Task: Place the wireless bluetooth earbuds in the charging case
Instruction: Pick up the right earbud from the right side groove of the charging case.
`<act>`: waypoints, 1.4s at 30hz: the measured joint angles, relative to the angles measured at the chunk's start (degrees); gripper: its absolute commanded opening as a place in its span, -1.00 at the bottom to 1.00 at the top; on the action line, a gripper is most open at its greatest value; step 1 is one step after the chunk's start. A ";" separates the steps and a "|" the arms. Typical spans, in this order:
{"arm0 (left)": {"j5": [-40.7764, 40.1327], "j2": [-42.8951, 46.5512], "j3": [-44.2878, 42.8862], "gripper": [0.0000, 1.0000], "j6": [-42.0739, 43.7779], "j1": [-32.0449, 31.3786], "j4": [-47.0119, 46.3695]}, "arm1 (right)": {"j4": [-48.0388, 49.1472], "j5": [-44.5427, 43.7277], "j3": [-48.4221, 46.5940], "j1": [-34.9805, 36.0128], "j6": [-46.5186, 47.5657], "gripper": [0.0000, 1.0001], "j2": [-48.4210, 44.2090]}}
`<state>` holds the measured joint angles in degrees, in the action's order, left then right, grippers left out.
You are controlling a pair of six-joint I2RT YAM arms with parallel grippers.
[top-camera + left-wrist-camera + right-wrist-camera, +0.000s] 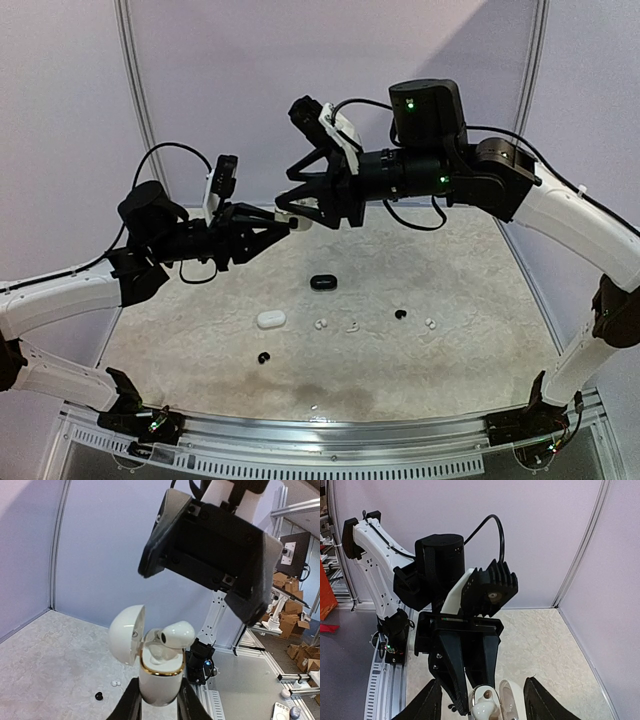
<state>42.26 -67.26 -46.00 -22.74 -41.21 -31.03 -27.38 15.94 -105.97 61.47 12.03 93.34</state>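
Holding station in mid-air, well above the surface (480, 290): left gripper (159, 696), jaws narrowed onto the lower body of a white charging case (159, 677). Case upright, with a gold band around its mouth. Its lid (127, 635) is swung open to the left in the left wrist view.

One white earbud (172, 634) sits in the case mouth, its head tilted and standing proud of the gold band, not fully down. Its lower part is hidden inside.

Right gripper (292, 195) faces the left one, just beside the case on its far right side in the top view. Jaws part open, nothing between them. In the left wrist view it hangs above the earbud, apart from it. In the right wrist view its fingers (431, 702) are spread at the bottom edge, with the case and open lid showing between them.

On the surface, nearer than the grippers:
- Closed black case (323, 283).
- Closed white case (271, 319), nearer and to the left of the black one.
- Two white buds (320, 324) just right of the white case, close together.
- A third white bud (430, 323) farther right.
- One black bud (400, 315) lies between these.
- A second black bud (264, 357) lies on the near side of the white case.

All loose buds lie well apart from the held case.
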 measured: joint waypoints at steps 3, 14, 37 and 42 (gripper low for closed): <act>-1.11 0.00 0.04 -1.00 0.02 0.00 0.00 | 0.09 0.00 -1.46 0.00 -1.16 0.09 0.52; -7.37 0.17 1.36 -1.00 1.64 0.00 0.09 | 0.20 -17.51 -4.24 1.68 -15.02 0.12 0.55; -12.11 0.15 2.89 -1.00 4.00 0.35 -1.79 | -9.57 -40.92 -11.89 9.07 -20.04 -0.20 9.29; -12.11 0.15 2.89 -1.00 4.09 0.61 -2.16 | -9.60 -40.87 -12.35 9.07 -19.89 -0.17 9.29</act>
<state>30.15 -67.11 -43.11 -18.65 -40.60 -33.19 -36.97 -24.93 -118.32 70.54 -7.86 102.63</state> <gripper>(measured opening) 0.216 0.404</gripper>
